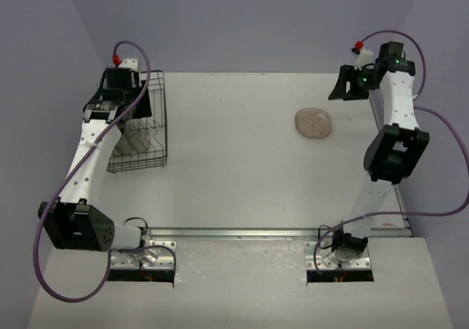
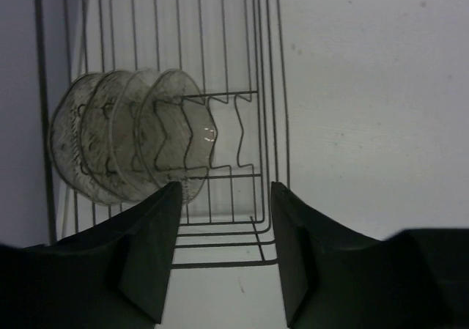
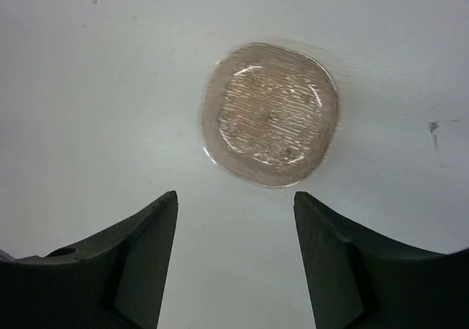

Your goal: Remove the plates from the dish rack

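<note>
The black wire dish rack [image 1: 157, 116] stands at the far left of the table. Several see-through plates [image 1: 135, 140] stand on edge in its near end. In the left wrist view they [image 2: 124, 146] lean in a row between the rack's [image 2: 249, 94] wavy dividers. My left gripper [image 2: 223, 190] is open and empty, above the rack [image 1: 132, 108], clear of the plates. A beige-pink plate [image 1: 314, 122] lies flat on the table at the right. My right gripper [image 3: 234, 197] is open and empty above the table just beside that plate [image 3: 270, 113]; it is at the far right [image 1: 342, 89].
Purple cables loop off both arms [image 1: 440, 124]. The side walls stand close behind the rack and behind the right arm. A metal rail [image 1: 242, 234] runs along the table's near edge between the arm bases.
</note>
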Tool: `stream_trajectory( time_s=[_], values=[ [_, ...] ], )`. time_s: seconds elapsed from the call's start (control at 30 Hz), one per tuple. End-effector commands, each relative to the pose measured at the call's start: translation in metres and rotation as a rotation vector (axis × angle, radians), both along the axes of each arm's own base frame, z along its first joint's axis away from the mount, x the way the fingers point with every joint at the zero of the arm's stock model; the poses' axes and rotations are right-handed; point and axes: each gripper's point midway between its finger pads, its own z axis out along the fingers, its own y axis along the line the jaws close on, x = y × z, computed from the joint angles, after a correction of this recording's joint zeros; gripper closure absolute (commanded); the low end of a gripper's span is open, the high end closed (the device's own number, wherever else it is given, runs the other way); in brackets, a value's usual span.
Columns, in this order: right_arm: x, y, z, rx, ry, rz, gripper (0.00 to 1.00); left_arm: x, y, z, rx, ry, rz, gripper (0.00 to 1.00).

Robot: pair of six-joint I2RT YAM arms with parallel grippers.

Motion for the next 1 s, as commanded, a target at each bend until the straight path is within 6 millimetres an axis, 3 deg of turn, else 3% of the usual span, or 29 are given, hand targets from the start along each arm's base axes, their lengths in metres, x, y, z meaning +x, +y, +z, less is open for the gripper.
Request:
stream_trajectory(
  time_s=[0.0,0.03,0.07,0.13,0.3,0.37,0.53,0.67,0.97],
  values=[
    [-0.041,0.076,0.038,-0.01,-0.08,0.175,0.35,0.003,0.053,0.008,0.119,-0.015,0.223,0.59],
    [-0.054,0.094,0.049,-0.016,-0.112,0.206,0.34,0.004,0.058,0.004,0.139,0.002,0.242,0.59],
    [-0.062,0.106,0.047,-0.012,-0.118,0.226,0.34,0.007,0.064,-0.004,0.16,0.03,0.267,0.6],
    [-0.086,0.13,0.029,0.012,-0.067,0.262,0.34,0.01,0.076,-0.016,0.196,0.075,0.319,0.62],
    [-0.124,0.161,0.009,0.037,-0.022,0.316,0.33,0.015,0.092,-0.028,0.217,0.11,0.383,0.66],
    [-0.134,0.165,0.002,0.03,-0.018,0.324,0.31,0.016,0.097,-0.035,0.227,0.132,0.403,0.64],
    [-0.142,0.164,-0.002,0.019,-0.022,0.328,0.15,0.015,0.113,-0.055,0.214,0.183,0.463,0.62],
    [-0.144,0.165,0.0,0.023,-0.027,0.328,0.05,0.014,0.113,-0.072,0.176,0.222,0.446,0.62],
    [-0.152,0.165,-0.007,0.029,-0.008,0.332,0.04,0.022,0.108,-0.098,0.155,0.288,0.415,0.69]
  ],
)
